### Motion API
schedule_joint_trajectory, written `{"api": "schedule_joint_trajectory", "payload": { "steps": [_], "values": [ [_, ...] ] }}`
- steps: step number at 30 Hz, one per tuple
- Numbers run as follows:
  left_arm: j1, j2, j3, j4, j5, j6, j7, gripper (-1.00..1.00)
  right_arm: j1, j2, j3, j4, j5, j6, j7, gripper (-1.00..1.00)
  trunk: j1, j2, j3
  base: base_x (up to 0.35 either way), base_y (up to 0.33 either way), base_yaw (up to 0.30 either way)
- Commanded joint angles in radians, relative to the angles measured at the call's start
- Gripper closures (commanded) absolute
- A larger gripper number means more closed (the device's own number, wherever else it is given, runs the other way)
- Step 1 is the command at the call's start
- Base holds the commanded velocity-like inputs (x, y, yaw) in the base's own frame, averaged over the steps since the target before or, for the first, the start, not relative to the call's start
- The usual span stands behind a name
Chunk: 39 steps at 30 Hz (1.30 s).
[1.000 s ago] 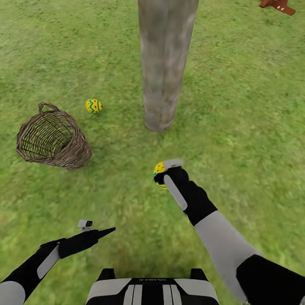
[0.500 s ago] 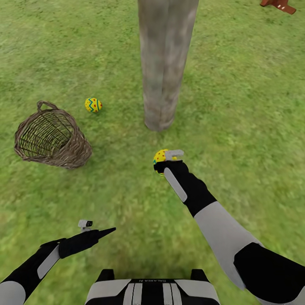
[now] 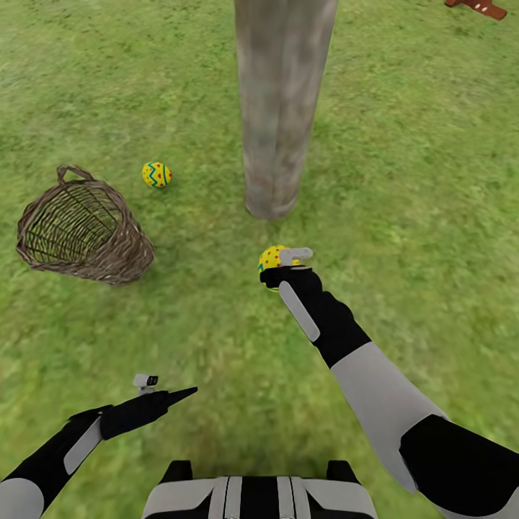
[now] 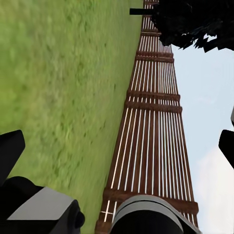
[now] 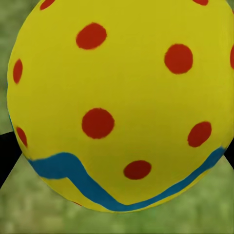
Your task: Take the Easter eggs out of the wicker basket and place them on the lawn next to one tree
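robot body: the white and black trunk (image 3: 259, 497) sits at the near edge of the head view, low over the grass.
left arm: bent across the near left of the head view, forearm black and white, hanging above the lawn (image 3: 404, 180) well short of the basket.
left tool: the left tool (image 3: 169, 396) points toward the middle of the view; in the left wrist view its two dark fingers (image 4: 9, 151) stand far apart at opposite sides with nothing between them, so it is wide and empty.
left wrist backdrop: grass on one side, a long brown slatted fence (image 4: 151, 122) running away, dark foliage (image 4: 190, 22) and pale sky beyond.
right arm: reaches forward from the near right, grey upper arm, black forearm with a white strip.
right tool: the right tool (image 3: 282, 261) is closed around one egg, a grey finger (image 3: 296, 254) lying over its top.
held egg: the held egg (image 3: 272, 258) is yellow with red dots; the right wrist view (image 5: 122, 102) shows it very close, with a blue-green zigzag band low on it and blurred grass behind. it sits above the lawn just in front of the tree's base.
tree: the tree (image 3: 281, 108) has a thick grey-brown mottled trunk rising straight from the grass, just beyond the held egg.
wicker basket: the wicker basket (image 3: 79, 231) stands upright to the left, mouth up, loop handle at the far rim; its visible inside holds no egg.
second egg: the second egg (image 3: 156, 174) rests on the grass just beyond the basket, between it and the trunk, apart from both.
far corner: a red-brown object (image 3: 477, 6) lies at the far right; what it is cannot be told.
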Motion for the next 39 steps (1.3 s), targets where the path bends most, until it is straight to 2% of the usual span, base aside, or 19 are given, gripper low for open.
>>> {"api": "schedule_joint_trajectory", "payload": {
  "steps": [1, 39],
  "values": [
    [-0.001, 0.001, -0.006, 0.000, 0.009, 0.011, -0.001, -1.00, -0.001, 0.000, 0.002, -0.001, -0.010, 0.001, -0.010, 1.00, 0.004, -0.008, -0.004, 0.000, 0.000, 0.000],
    [-0.001, 0.001, -0.006, 0.000, 0.010, 0.011, -0.001, -1.00, -0.001, 0.000, 0.005, 0.020, -0.014, 0.012, -0.011, 1.00, 0.150, -0.274, -0.123, 0.000, 0.000, 0.000]
  ]
}}
